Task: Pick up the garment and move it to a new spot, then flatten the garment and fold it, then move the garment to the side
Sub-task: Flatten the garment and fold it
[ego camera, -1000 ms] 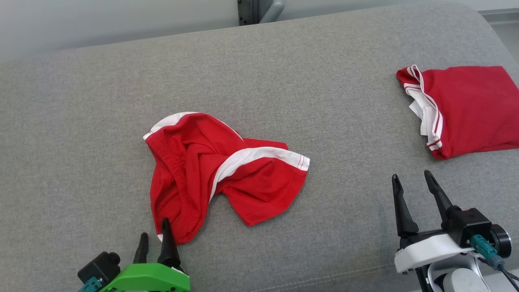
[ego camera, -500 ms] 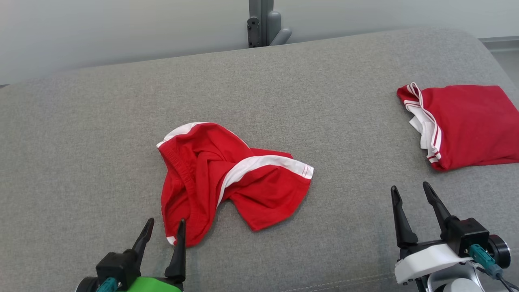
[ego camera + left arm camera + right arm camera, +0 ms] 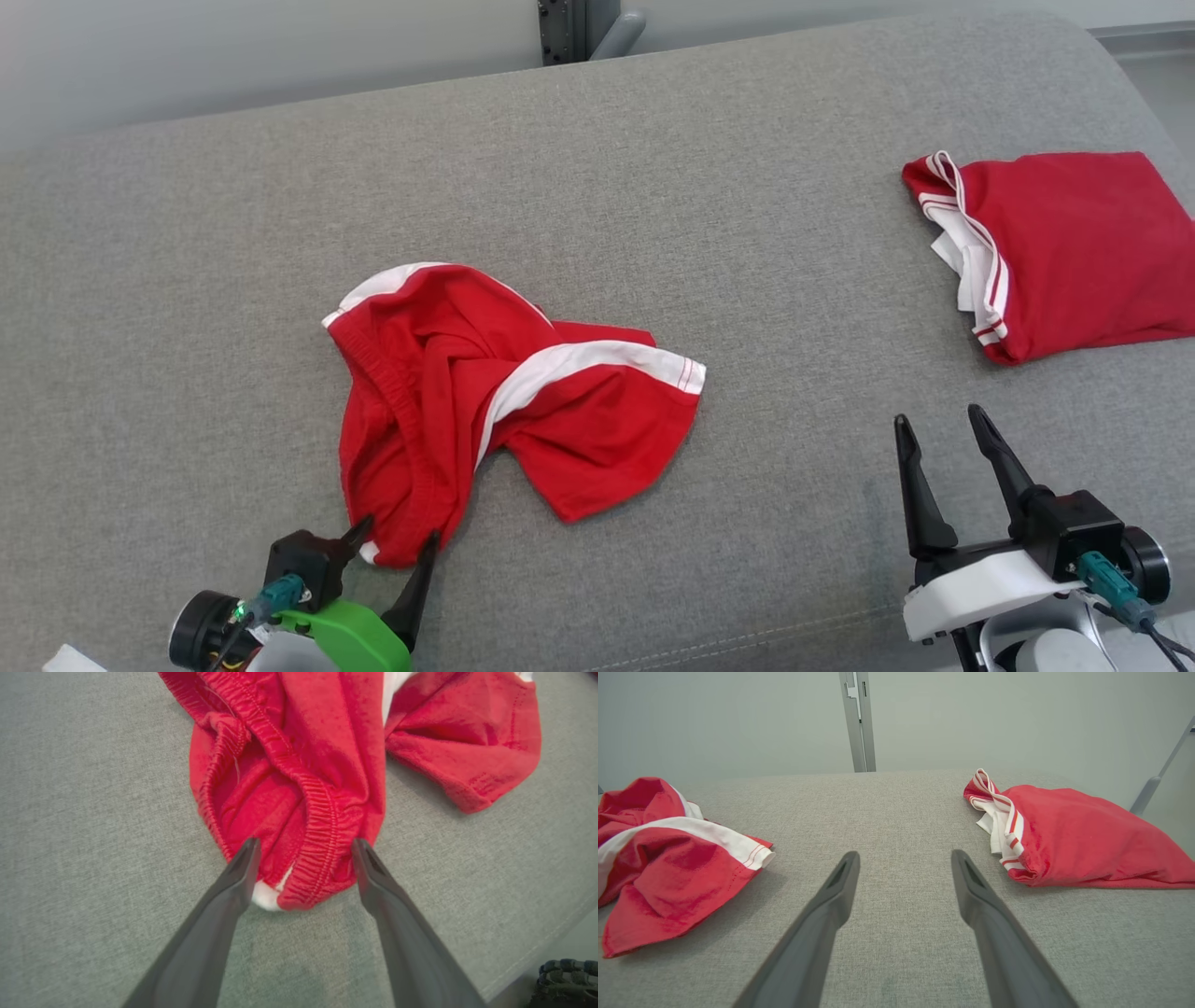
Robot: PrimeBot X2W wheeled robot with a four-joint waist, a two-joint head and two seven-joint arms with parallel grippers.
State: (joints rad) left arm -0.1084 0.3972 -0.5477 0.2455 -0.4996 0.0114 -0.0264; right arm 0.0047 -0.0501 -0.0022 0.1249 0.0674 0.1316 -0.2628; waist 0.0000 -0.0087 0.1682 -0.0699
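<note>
While the right gripper (image 3: pixel 938 416) hovers released, the left gripper (image 3: pixel 304 843) has its released fingers (image 3: pixel 224 905) flanking the elasticated end of the crumpled red-and-white fabric garment (image 3: pixel 560 420)

Head camera looks down on the red shorts (image 3: pixel 420 392). Left wrist camera faces them closely. Right wrist camera views them low, from farther off.

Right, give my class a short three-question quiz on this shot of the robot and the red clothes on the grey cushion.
1. True or false: the left gripper is shut on the crumpled red shorts.
2. Which lies nearer the right gripper: A, the crumpled shorts; B, the folded red garment?
3. Which part of the shorts sits between the left gripper's fingers?
Key: 1 false, it stands open; 2 B; 3 the elastic waistband.
</note>
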